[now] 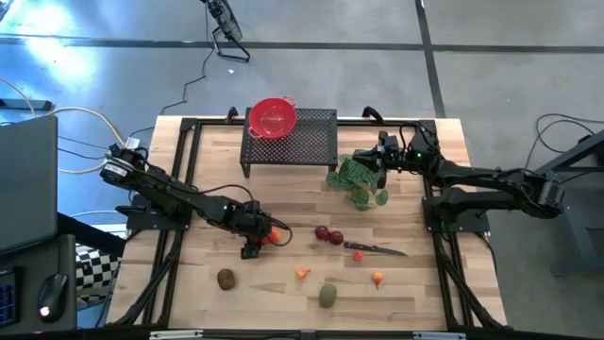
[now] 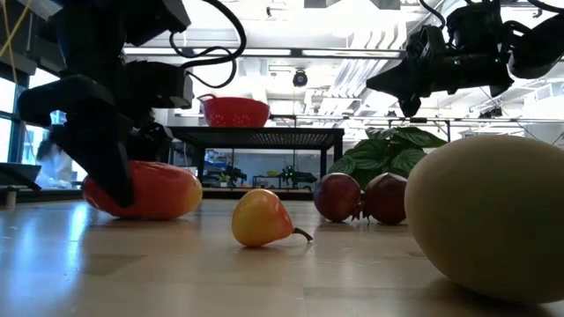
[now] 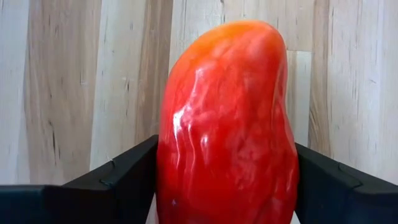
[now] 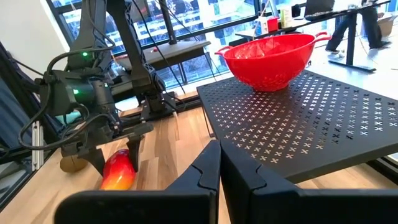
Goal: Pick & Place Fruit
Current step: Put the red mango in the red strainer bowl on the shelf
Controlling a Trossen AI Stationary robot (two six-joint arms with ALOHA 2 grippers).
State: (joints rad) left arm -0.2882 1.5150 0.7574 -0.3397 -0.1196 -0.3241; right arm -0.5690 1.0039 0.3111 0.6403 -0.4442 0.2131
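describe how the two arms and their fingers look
Both arms are dark, jointed and slim. The left arm trails pale cables at its base and shows a green light; its fingers are flat black blades. The right arm is black too, with angular black fingers.

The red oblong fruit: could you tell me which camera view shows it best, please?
The left wrist view: the red oblong fruit fills it, between the left gripper's fingers. The low view shows it on the table, partly behind a finger; the right wrist view shows it small and distant; the high view shows only a sliver.
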